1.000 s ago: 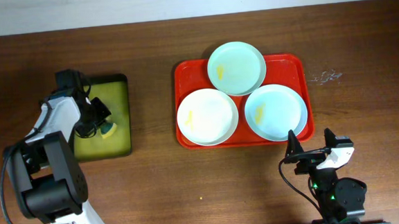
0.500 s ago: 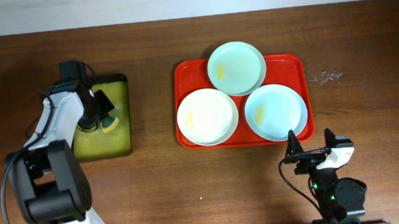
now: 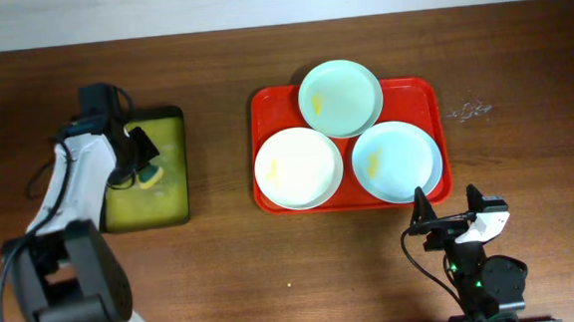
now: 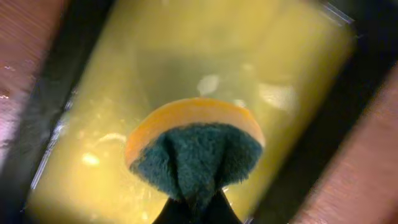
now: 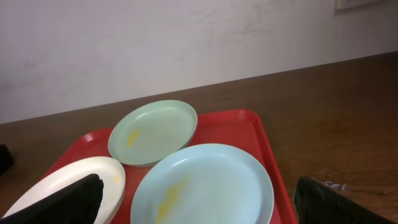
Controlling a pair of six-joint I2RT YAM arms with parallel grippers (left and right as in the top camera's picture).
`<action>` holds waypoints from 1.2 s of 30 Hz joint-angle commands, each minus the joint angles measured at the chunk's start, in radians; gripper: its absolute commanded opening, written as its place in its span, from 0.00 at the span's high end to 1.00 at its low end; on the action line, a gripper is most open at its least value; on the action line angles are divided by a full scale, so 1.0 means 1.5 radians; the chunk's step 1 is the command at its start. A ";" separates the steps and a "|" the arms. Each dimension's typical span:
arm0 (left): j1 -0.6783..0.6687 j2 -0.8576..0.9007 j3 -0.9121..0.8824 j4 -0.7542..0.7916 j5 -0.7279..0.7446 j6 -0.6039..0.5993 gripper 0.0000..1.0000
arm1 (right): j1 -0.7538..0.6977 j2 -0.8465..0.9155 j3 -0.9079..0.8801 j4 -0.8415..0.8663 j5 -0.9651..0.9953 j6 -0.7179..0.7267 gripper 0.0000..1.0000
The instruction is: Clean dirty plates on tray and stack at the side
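The red tray (image 3: 424, 91) holds three plates with yellow smears: a white one (image 3: 298, 167), a mint green one (image 3: 340, 97) and a pale blue one (image 3: 398, 161). My left gripper (image 3: 138, 168) is shut on a yellow and green sponge (image 3: 151, 175), held over the yellow-green tray (image 3: 165, 128). In the left wrist view the sponge (image 4: 196, 146) is pinched between the fingers (image 4: 198, 208). My right gripper (image 3: 453, 223) is open and empty, just in front of the red tray. The right wrist view shows the pale blue plate (image 5: 205, 183), the mint plate (image 5: 153, 131) and the white plate (image 5: 62, 183).
The yellow-green tray (image 4: 155, 56) has a dark rim and a wet floor. A whitish scuff (image 3: 467, 111) marks the brown table right of the red tray. A pale wall runs along the table's far edge.
My left gripper has moved a little back over the yellow-green tray with the sponge in it. The right arm and the plates have not moved.
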 commanded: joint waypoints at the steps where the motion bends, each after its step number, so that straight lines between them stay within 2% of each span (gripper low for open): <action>1: -0.024 -0.157 0.058 -0.002 0.058 0.010 1.00 | 0.006 -0.004 -0.005 -0.002 0.006 0.001 0.01; 4: -0.090 -0.180 0.055 -0.007 0.152 0.010 1.00 | 0.006 -0.004 -0.005 -0.002 0.006 0.001 0.01; 5: -0.150 -0.162 0.050 -0.007 0.181 0.010 1.00 | 0.006 -0.004 -0.005 -0.002 0.006 0.001 0.01; 9: -0.334 -0.062 0.047 0.026 0.184 0.010 1.00 | 0.006 -0.004 -0.005 -0.002 0.006 0.002 0.01; 11: -0.409 0.008 0.047 0.060 0.126 -0.024 1.00 | 0.006 -0.004 -0.005 -0.002 0.006 0.001 0.01; 14: -0.458 0.082 0.047 0.094 0.049 -0.035 1.00 | 0.006 -0.004 -0.005 -0.002 0.006 0.001 0.01; 20: -0.462 0.115 0.047 0.101 0.044 -0.034 1.00 | 0.006 -0.004 -0.005 -0.001 0.006 0.001 0.01; 21: -0.462 0.115 0.047 0.101 0.044 -0.034 1.00 | 0.006 -0.004 -0.005 0.048 -0.001 0.016 0.01; 22: -0.462 0.115 0.047 0.100 0.044 -0.034 1.00 | 0.006 -0.004 -0.005 0.081 -0.063 0.082 0.01; 23: -0.462 0.115 0.047 0.100 0.044 -0.034 1.00 | 0.006 -0.004 -0.005 0.097 -0.179 0.180 0.01; 25: -0.462 0.115 0.047 0.100 0.045 -0.034 1.00 | 0.006 -0.004 -0.005 0.177 -0.241 0.272 0.01; 27: -0.462 0.115 0.047 0.100 0.045 -0.034 1.00 | 0.006 -0.004 -0.005 0.354 -0.243 0.298 0.01; 29: -0.462 0.115 0.047 0.100 0.045 -0.034 1.00 | 0.005 -0.004 0.013 0.468 -0.186 0.298 0.01; 30: -0.462 0.115 0.047 0.100 0.045 -0.034 1.00 | 0.005 -0.003 0.052 0.454 -0.141 0.298 0.01; 32: -0.462 0.115 0.047 0.100 0.045 -0.034 1.00 | 0.005 0.024 0.158 0.338 -0.107 0.272 0.01; 34: -0.462 0.115 0.047 0.100 0.045 -0.034 1.00 | 0.005 0.113 0.313 0.131 -0.114 0.187 0.01; 36: -0.462 0.115 0.047 0.100 0.045 -0.034 1.00 | 0.005 0.267 0.496 -0.130 -0.126 0.108 0.02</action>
